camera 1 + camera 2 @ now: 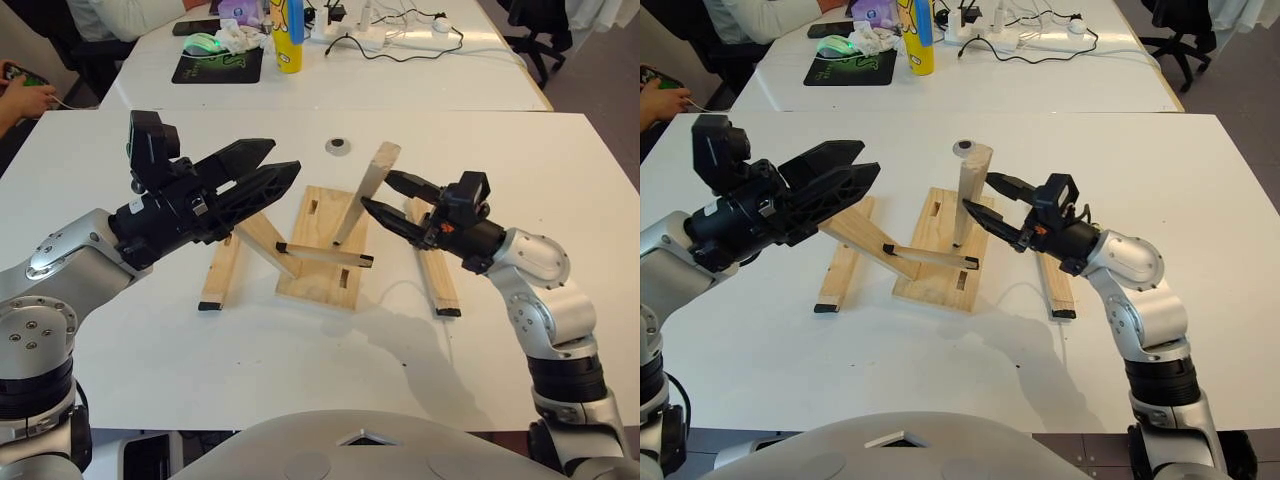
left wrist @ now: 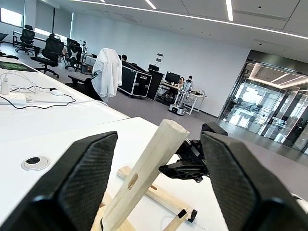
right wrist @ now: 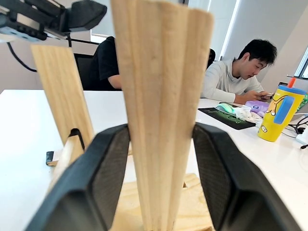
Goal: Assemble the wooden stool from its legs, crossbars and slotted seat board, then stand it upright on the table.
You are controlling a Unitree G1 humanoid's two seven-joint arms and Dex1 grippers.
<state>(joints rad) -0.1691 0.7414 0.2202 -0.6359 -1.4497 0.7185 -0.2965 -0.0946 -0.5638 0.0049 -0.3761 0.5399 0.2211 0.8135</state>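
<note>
I'm gripping the upright leg (image 1: 381, 160) on the seat board (image 1: 320, 215) with my right gripper (image 1: 376, 189), left gripper (image 1: 284, 156) hanging open, spare leg (image 1: 222, 270) lying loose, so barely started.

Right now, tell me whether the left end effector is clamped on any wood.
No, the left end effector has its fingers spread wide apart, with nothing clamped between them.

Pale blond seat board (image 1: 318, 215), upright leg (image 1: 368, 185) in the same streaky light grain; crossbar (image 1: 325, 255) pale with black end caps; left tool (image 1: 285, 155) and right tool (image 1: 376, 189) matte black; table (image 1: 500, 160) plain white; cup (image 1: 288, 35) yellow and blue
</note>
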